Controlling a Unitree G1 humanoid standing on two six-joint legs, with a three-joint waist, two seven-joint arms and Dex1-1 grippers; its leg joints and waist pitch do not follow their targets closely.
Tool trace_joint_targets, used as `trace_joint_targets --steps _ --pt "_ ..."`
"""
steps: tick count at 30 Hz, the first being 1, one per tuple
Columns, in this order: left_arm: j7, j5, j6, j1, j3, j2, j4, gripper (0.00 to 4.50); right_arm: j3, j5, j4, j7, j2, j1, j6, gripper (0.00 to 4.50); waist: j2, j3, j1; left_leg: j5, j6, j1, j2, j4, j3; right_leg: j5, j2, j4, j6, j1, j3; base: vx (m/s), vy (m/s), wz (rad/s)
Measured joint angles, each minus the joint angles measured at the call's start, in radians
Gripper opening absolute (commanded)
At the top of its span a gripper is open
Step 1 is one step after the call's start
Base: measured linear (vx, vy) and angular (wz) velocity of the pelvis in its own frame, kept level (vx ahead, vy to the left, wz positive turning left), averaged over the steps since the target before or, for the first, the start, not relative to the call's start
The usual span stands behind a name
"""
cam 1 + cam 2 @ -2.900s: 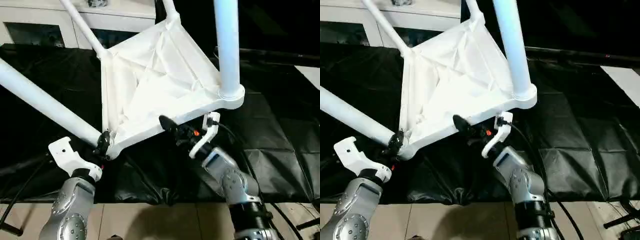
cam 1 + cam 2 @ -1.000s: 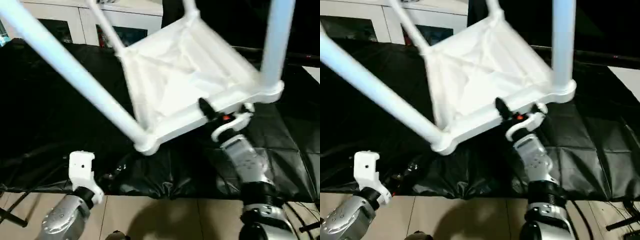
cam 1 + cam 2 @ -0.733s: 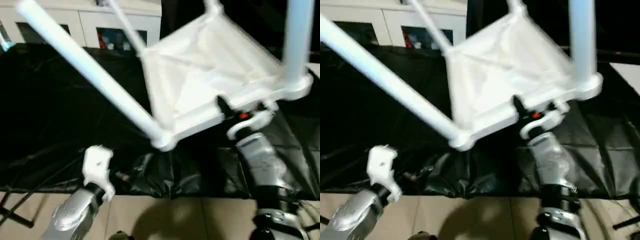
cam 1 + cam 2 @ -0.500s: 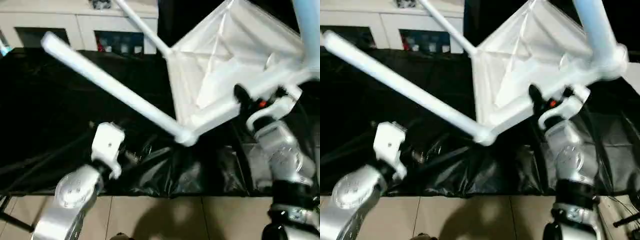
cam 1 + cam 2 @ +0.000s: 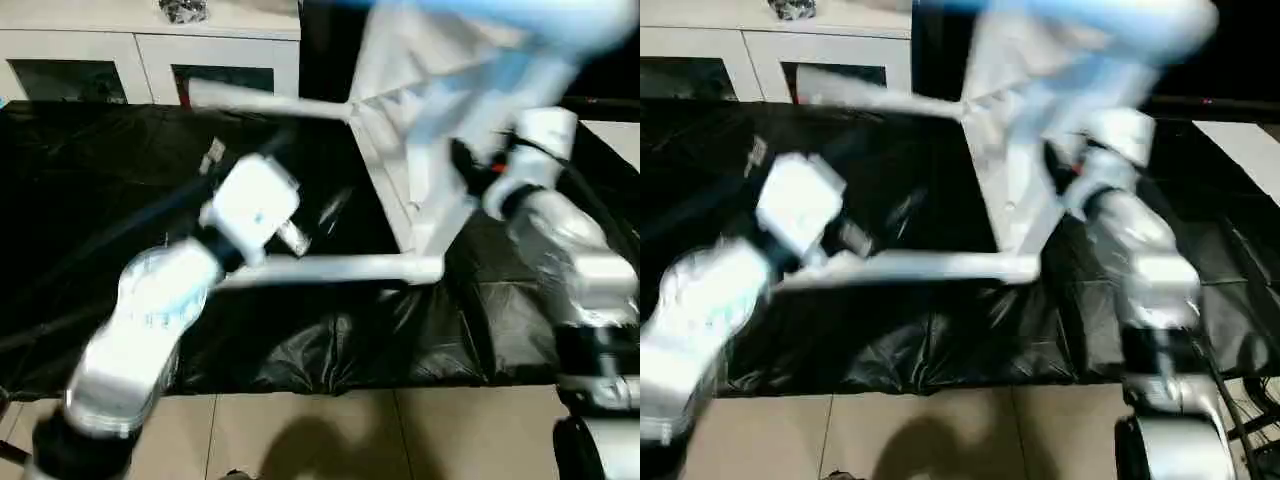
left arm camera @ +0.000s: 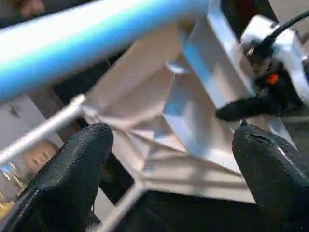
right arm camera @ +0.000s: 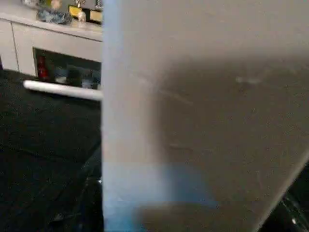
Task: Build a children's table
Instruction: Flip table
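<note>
**A:** From the head, what's there?

**B:** The children's table, smooth white plastic, tipped on its side above a counter draped in crinkled, glossy black sheeting. One long round leg lies level across the middle, another reaches toward a white cabinet with glass doors behind. The right pincer sits at the edge of the square top, its black fingers nearly closed and clamped on that rim. The left arm, silver with a blocky white wrist, hangs in front of the level leg.

**A:** And the left wrist?

**B:** The left pincer stands wide open, its two rounded, matt black fingertips far apart with nothing between them. Beyond them is the ribbed underside of the top, a thick round leg crossing above, and the right pincer gripping the rim.

**A:** The right wrist?

**B:** A flat, pale sheet of the tabletop very close, its straight edge running up the view; past it, one thin leg and the cabinet.
</note>
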Motion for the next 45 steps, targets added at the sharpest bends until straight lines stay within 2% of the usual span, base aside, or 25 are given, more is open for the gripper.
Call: trace_joint_targets --steps 5,6,7,9,11,13,16,18,21,24,25,27,32,33,34,36,38,45 --pt "-0.005 0.072 -0.077 -0.128 -0.005 0.025 0.031 4.5 0.021 -0.03 0.034 -0.036 0.035 -0.025 -0.018 2.02 -0.004 -0.001 0.004 0.0 0.0 -0.001 0.0 0.001 0.0 0.001 0.0 0.0 0.0 0.0 0.0 0.0 0.0 0.0" --pt "0.001 0.088 -0.095 -0.156 -0.005 0.025 0.035 4.5 0.024 -0.033 0.036 -0.035 0.042 -0.027 -0.02 2.33 -0.005 -0.002 0.002 0.0 0.0 -0.001 0.0 0.001 0.0 0.001 0.0 0.0 0.0 0.0 0.0 0.0 0.0 0.0" --pt "0.006 0.097 -0.108 -0.171 -0.005 0.025 0.036 4.5 0.025 -0.036 0.037 -0.033 0.046 -0.028 -0.021 2.33 -0.006 -0.003 0.0 0.0 0.0 -0.001 0.0 0.001 0.0 0.001 0.0 0.0 0.0 0.0 0.0 0.0 0.0 0.0" --pt "0.008 0.105 -0.128 -0.19 -0.005 0.025 0.039 4.5 0.033 -0.053 0.037 -0.032 0.047 -0.028 -0.024 2.68 -0.006 -0.003 -0.002 0.0 0.0 -0.001 0.0 0.001 0.0 0.001 0.0 0.0 0.0 0.0 0.0 0.0 0.0 0.0" --pt "0.026 0.139 -0.143 -0.213 -0.004 0.035 0.058 4.5 0.042 -0.064 0.06 -0.033 0.056 -0.027 -0.019 2.75 -0.008 -0.003 -0.003 0.0 0.0 -0.001 0.002 0.001 0.0 0.001 0.001 0.0 -0.001 -0.001 0.0 0.0 0.0 0.0" --pt "0.048 0.185 -0.147 -0.232 -0.004 0.054 0.084 4.5 0.048 -0.066 0.08 -0.033 0.066 -0.02 -0.018 3.07 -0.008 -0.002 -0.004 0.001 -0.001 -0.002 0.002 0.001 0.0 0.002 0.001 0.0 -0.001 -0.002 0.0 0.0 0.0 0.0" --pt "0.076 0.242 -0.151 -0.24 0.002 0.075 0.137 4.5 0.05 -0.067 0.083 -0.034 0.066 -0.018 -0.018 3.15 -0.008 -0.002 -0.006 0.001 -0.001 -0.003 0.002 0.001 0.0 0.002 0.001 0.0 -0.001 -0.003 0.0 0.0 0.0 0.0" --pt "0.115 0.304 -0.154 -0.25 0.006 0.101 0.186 4.5 0.048 -0.068 0.081 -0.038 0.076 -0.018 -0.026 3.15 -0.008 -0.002 -0.005 0.004 -0.006 -0.009 0.002 0.001 0.0 0.003 0.001 0.001 -0.001 -0.01 0.0 0.0 0.0 0.0" --pt "0.147 0.356 -0.165 -0.254 0.031 0.126 0.241 4.5 0.041 -0.066 0.081 -0.032 0.084 -0.008 -0.04 3.15 -0.008 -0.002 -0.003 0.006 -0.006 -0.015 0.002 0.001 0.0 0.004 0.002 0.001 0.0 -0.014 0.0 0.0 0.0 0.0" --pt "0.158 0.386 -0.182 -0.268 0.031 0.15 0.277 4.5 0.038 -0.065 0.081 -0.022 0.084 -0.006 -0.045 3.15 -0.008 -0.002 -0.001 0.006 -0.006 -0.015 0.002 0.001 0.0 0.004 0.002 0.001 -0.001 -0.015 0.0 0.0 0.0 0.0" --pt "0.164 0.397 -0.187 -0.274 0.031 0.154 0.291 4.5 0.038 -0.065 0.082 -0.019 0.084 -0.005 -0.048 2.87 -0.007 -0.002 -0.001 0.006 -0.006 -0.015 0.002 0.001 0.0 0.004 0.002 0.001 -0.001 -0.015 0.0 0.0 0.0 0.0" --pt "0.183 0.43 -0.198 -0.285 0.031 0.162 0.326 4.5 0.037 -0.065 0.082 -0.017 0.087 -0.004 -0.059 2.87 -0.007 -0.002 -0.002 0.006 -0.006 -0.014 0.002 0.001 0.0 0.004 0.002 0.001 -0.001 -0.015 0.0 0.0 0.0 0.0" --pt "0.221 0.486 -0.214 -0.315 0.031 0.176 0.399 4.5 0.02 -0.064 0.082 -0.015 0.1 0.003 -0.076 2.49 -0.007 -0.002 -0.003 0.007 -0.007 -0.014 0.003 0.001 0.0 0.004 0.002 0.002 -0.001 -0.015 0.0 0.0 0.0 0.0" --pt "0.223 0.49 -0.216 -0.315 0.032 0.176 0.409 4.33 0.019 -0.064 0.082 -0.014 0.1 0.005 -0.079 2.36 -0.007 -0.002 -0.002 0.007 -0.007 -0.014 0.003 0.001 0.0 0.004 0.002 0.002 -0.001 -0.015 0.0 0.0 0.0 0.0" --pt "0.225 0.49 -0.22 -0.315 0.033 0.176 0.415 4.16 0.017 -0.064 0.082 -0.013 0.101 0.005 -0.079 2.19 -0.007 -0.002 -0.002 0.007 -0.007 -0.014 0.003 0.001 0.0 0.004 0.002 0.002 -0.001 -0.015 0.0 0.0 0.0 0.0" --pt "0.222 0.472 -0.222 -0.317 0.048 0.168 0.416 4.16 0.015 -0.064 0.083 -0.012 0.103 0.005 -0.08 2.12 -0.007 -0.002 -0.002 0.007 -0.007 -0.014 0.003 0.001 0.0 0.004 0.002 0.002 -0.002 -0.015 0.0 0.0 0.0 0.0" --pt "0.218 0.463 -0.222 -0.321 0.055 0.16 0.416 3.97 0.012 -0.064 0.085 -0.01 0.105 0.005 -0.081 2.02 -0.007 -0.002 0.0 0.007 -0.007 -0.014 0.003 0.001 0.0 0.005 0.002 0.002 -0.002 -0.015 0.0 0.0 0.0 0.0" --pt "0.17 0.417 -0.203 -0.315 0.077 0.117 0.386 3.41 -0.001 -0.066 0.115 0.002 0.098 0.005 -0.113 1.95 -0.007 -0.002 0.005 0.007 -0.007 -0.013 0.003 0.001 0.0 0.006 0.002 0.002 -0.003 -0.014 0.0 0.0 0.0 0.0"
